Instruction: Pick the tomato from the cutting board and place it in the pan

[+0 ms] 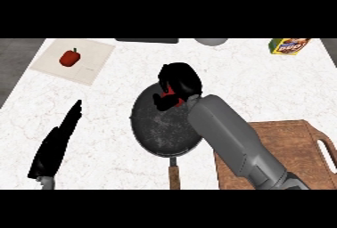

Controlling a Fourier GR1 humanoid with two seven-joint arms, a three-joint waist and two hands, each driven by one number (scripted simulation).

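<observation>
My right hand [179, 79] hangs over the far rim of the dark round pan [154, 129], fingers curled round the red tomato [168, 91], of which only a small patch shows between them. The pan's wooden handle points toward the lower edge of the view. The wooden cutting board [299, 147] lies at the lower right, partly under my right forearm, with nothing visible on its bare part. My left hand [56, 142] rests at the lower left, fingers straight and pointing up, holding nothing.
A red bell pepper [70, 57] sits on a pale cloth [89, 62] at the far left. A yellow-green box [289, 45] stands at the far right, a grey bowl [211, 41] at the far edge, beside a dark strip [146, 40].
</observation>
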